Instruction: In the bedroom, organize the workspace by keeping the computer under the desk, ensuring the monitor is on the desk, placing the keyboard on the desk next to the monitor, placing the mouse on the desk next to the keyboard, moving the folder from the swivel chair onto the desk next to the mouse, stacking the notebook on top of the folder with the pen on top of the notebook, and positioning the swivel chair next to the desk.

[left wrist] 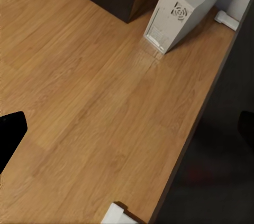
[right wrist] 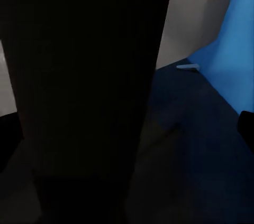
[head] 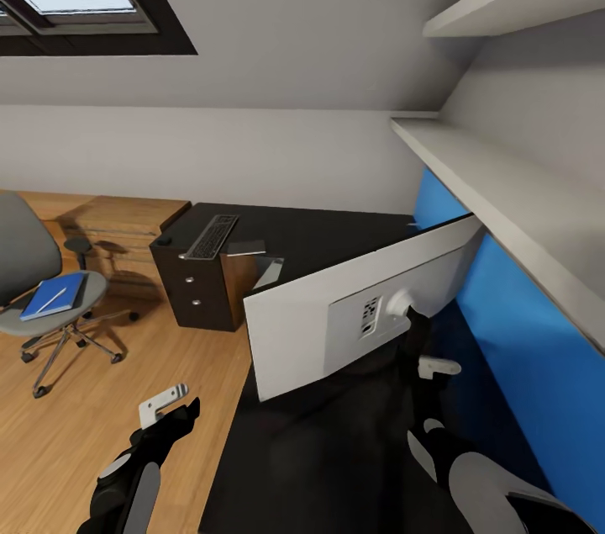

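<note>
Right gripper (head: 418, 330) is open and empty by the monitor (head: 353, 311) stand, grey back facing us, long side slanting toward upper right. Left gripper (head: 172, 409): empty.

Head view: the monitor (head: 336, 311) shows its light grey back, so its screen is hidden; its stand is masked by the right arm, whose gripper cannot be made out against the dark. The swivel chair (head: 34, 282) is cut by the left edge. The computer (head: 270, 269) peeks from behind the monitor's corner, under the desk (head: 328, 231). Right wrist view: a dark, unidentifiable mass blocks most detail
</note>
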